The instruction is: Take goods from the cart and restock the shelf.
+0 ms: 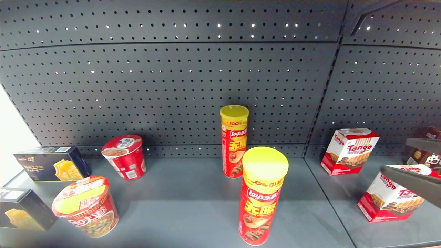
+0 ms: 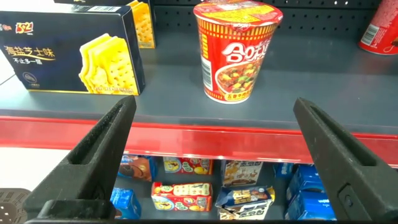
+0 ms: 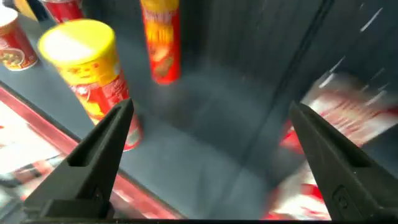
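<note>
Two red chip cans with yellow lids stand on the grey shelf [image 1: 193, 193]: one near the front [image 1: 262, 196], one by the back wall [image 1: 234, 141]. My right gripper [image 1: 394, 155] hangs open and empty at the right, over the wafer boxes [image 1: 392, 199]. In the right wrist view that gripper [image 3: 211, 109] looks past the front can [image 3: 87, 68] and the back can [image 3: 161, 40]. My left gripper [image 2: 214, 106] is open and empty, level with the shelf's red front edge [image 2: 205, 140], facing a cup noodle [image 2: 235, 50] and a dark cracker box [image 2: 74, 53].
Two red cup noodles [image 1: 86, 206] [image 1: 125, 156] and two dark cracker boxes [image 1: 51, 163] [image 1: 22, 208] fill the shelf's left part. Another wafer box [image 1: 348, 150] stands at the back right. A perforated back panel [image 1: 172, 86] closes the rear. Packaged goods [image 2: 186, 193] lie on a lower shelf.
</note>
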Motion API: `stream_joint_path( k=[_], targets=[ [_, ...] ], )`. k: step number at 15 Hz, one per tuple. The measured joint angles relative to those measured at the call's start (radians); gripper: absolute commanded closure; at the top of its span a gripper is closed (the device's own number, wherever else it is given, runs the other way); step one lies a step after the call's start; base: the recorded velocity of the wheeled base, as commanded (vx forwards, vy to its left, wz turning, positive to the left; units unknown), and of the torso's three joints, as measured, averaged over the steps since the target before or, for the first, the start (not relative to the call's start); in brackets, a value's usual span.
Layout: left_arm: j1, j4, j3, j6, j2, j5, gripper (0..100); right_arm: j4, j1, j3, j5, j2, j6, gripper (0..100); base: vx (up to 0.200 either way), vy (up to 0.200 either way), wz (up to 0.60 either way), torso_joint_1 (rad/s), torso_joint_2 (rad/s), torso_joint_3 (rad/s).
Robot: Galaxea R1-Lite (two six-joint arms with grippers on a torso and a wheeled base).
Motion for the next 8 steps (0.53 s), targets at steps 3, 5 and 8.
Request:
stream_joint_path(
  k=[3,5,8],
  targets=[
    [0.000,0.000,0.000,0.000,0.000,0.000,0,0.100,0.137,-0.088,-0.191,0.139,0.211,0,0.000,0.000,0.00,0.000,0.00,0.000],
    [0.000,0.000,0.000,0.000,0.000,0.000,0,0.169,0.214,-0.109,-0.301,0.206,0.347,0,0.000,0.000,0.00,0.000,0.00,0.000],
    [0.000,0.000,0.000,0.000,0.000,0.000,0,0.195,0.246,-0.073,-0.335,0.265,0.420,0,0.000,0.000,0.00,0.000,0.00,0.000]
  ],
)
